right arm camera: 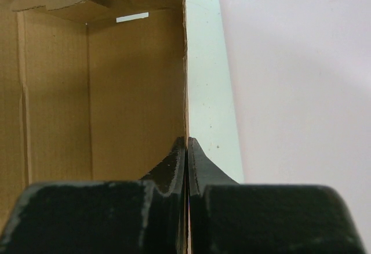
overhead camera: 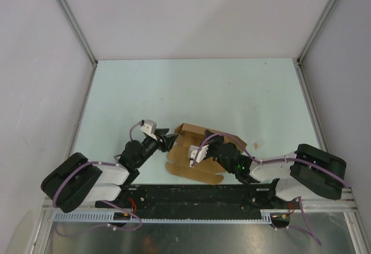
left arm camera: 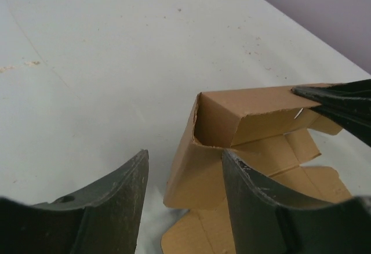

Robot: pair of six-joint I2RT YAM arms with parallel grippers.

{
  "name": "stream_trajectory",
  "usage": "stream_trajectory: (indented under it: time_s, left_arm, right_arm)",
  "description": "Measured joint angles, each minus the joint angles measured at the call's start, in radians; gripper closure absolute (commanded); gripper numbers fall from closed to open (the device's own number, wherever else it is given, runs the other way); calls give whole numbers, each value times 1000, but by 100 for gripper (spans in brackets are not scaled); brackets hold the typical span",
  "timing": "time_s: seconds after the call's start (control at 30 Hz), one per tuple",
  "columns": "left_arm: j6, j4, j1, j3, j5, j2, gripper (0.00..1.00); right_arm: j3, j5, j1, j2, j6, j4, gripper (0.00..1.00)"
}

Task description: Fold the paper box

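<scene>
Paper box (overhead camera: 177, 162), half-raised on counter (overhead camera: 174, 91). Right claw (right arm camera: 186, 145) pinching one wall; left claw (left arm camera: 185, 155) spread at its corner. We would hold that wall steady, folding along creases.

paper box (overhead camera: 184, 170) on table (overhead camera: 174, 91), toward near edge

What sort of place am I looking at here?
Probably a robotics lab test cell: plain white panel walls on aluminium frame posts enclose a pale green table, where two bolted-down black-and-white arms work a brown cardboard paper box.
</scene>
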Motion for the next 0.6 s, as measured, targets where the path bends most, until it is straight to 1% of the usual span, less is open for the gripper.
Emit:
stream_trajectory:
  time_s: [0.3,0.6]
  left_arm:
    - [0,83,0,0,91,92,50]
    - [-7,117,0,0,186,207,52]
  right_arm:
    - [0,-12,-3,-1,9,-6,100]
    - [0,-21,-5,-1,16,-23,100]
